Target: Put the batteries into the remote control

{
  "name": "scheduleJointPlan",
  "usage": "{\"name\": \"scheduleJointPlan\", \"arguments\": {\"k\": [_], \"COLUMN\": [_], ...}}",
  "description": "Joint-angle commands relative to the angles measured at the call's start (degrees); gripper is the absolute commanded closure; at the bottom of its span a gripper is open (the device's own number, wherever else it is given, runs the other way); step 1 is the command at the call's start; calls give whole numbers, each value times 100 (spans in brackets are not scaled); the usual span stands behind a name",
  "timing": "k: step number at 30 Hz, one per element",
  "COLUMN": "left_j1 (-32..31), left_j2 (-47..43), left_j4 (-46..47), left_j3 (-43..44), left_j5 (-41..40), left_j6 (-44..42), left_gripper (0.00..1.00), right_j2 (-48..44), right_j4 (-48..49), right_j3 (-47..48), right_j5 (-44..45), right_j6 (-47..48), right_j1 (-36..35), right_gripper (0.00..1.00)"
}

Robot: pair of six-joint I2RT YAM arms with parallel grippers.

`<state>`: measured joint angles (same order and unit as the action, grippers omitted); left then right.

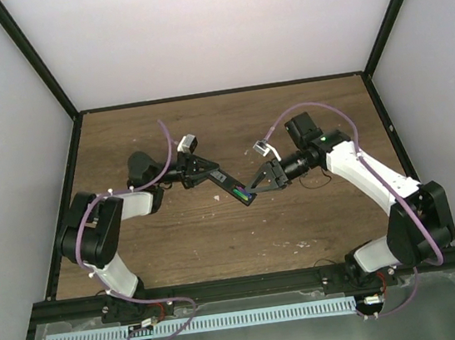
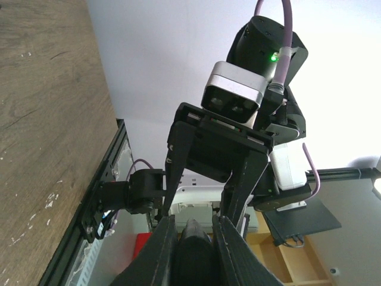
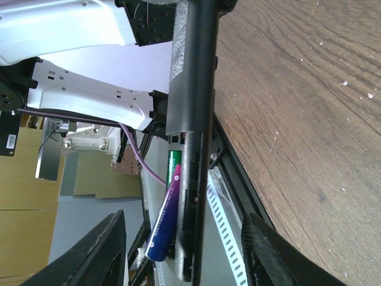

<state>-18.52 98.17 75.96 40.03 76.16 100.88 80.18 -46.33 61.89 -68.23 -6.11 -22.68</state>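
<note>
A: Status, pls?

B: Approx. half done, I judge. The green battery sits in the compartment at one end of the remote control. The purple battery lies next to it but tilted. One end stands out, so it is not seated yet.

A: And your hands?

B: My left hand is clamped on the remote control near the other end & holds it off the surface, as it seems. The compartment end points to my right arm. My right hand is about half open. Its fingers stand one on each side of the compartment end, gripping nothing as far as I see.

A: What is left?

B: Press the purple one flat, I think. Re the cover: I see none, so I can't tell.
</note>
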Motion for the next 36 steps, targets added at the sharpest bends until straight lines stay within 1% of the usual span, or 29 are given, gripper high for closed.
{"name": "scheduleJointPlan", "arguments": {"k": [1, 5, 8, 12, 30, 36], "left_j1": [-20, -20, -24, -20, -20, -20], "left_j2": [-277, -380, -412, -397, -477, -522], "left_j4": [-670, -1140, -1294, -1312, -1608, -1703], "left_j3": [129, 207, 248, 257, 253, 223], "left_j5": [-14, -13, -10, -5, -13, -22], "left_j6": [-662, -984, -1094, -1106, -1341, -1416], "left_gripper": [100, 100, 100, 100, 100, 100], "right_j2": [3, 82, 126, 196, 376, 418], "right_j4": [-98, -161, -166, -188, -78, -58], "right_j3": [81, 104, 116, 176, 315, 346], "right_j5": [-162, -147, -151, -167, -195, -217], "right_j6": [159, 262, 298, 329, 316, 312], "right_j1": [11, 9, -4, -58, -206, -267], "right_gripper": [56, 58, 60, 60, 72, 74]}}
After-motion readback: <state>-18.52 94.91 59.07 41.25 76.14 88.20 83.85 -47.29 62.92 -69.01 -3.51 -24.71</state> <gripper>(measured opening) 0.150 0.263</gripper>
